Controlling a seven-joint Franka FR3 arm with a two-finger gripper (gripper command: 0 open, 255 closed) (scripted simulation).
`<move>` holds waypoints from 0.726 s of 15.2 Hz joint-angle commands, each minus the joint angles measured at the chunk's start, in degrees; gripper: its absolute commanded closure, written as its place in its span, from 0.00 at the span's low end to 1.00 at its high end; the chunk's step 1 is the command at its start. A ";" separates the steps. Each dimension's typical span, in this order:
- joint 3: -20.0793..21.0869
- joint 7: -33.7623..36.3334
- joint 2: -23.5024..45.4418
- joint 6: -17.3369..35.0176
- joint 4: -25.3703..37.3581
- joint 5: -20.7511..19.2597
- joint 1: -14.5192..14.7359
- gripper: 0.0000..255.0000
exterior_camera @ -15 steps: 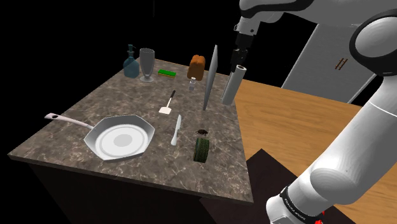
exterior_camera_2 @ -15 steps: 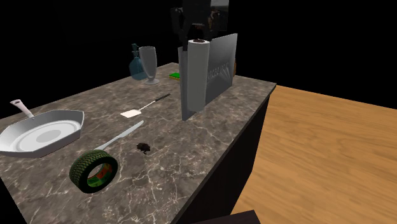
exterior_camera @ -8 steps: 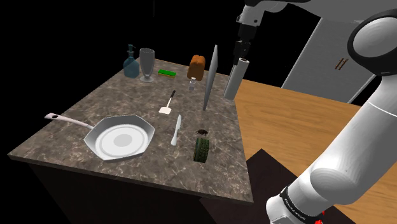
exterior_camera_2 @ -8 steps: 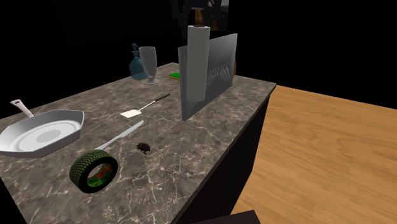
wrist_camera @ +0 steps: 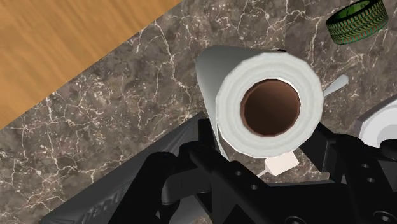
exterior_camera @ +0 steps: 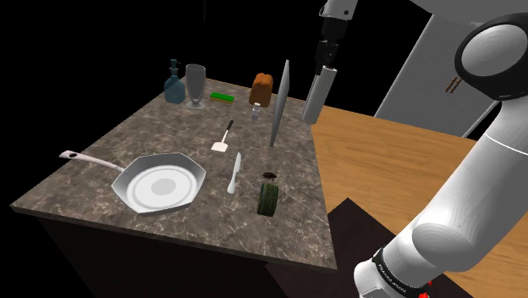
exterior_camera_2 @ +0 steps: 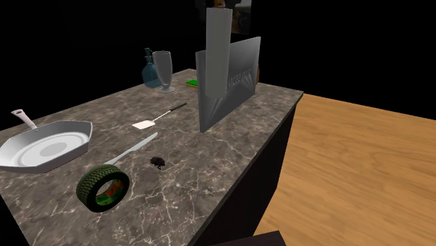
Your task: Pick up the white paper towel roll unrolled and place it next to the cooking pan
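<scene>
Paper towel roll [exterior_camera: 315,98] has risen, gripped by the tool [exterior_camera: 323,73], above the counter's [exterior_camera: 310,190] edge.

Black gripper [exterior_camera: 323,72] clasping the top of a tilted grey paper towel roll [exterior_camera: 315,99], raised beside the marble counter's [exterior_camera: 127,140] far corner, pan [exterior_camera: 161,183] well apart

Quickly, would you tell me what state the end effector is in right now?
End effector: closed, holding the paper towel roll by its top end.
</scene>
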 commanded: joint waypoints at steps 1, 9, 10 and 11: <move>-0.03 0.02 0.68 -1.95 2.60 0.16 -0.08 1.00; -0.29 -0.19 4.19 -9.74 13.80 1.01 -0.75 1.00; -0.33 -0.23 4.79 -10.81 15.46 1.17 -0.88 1.00; -0.38 -0.26 5.43 -11.93 17.20 1.33 -1.03 1.00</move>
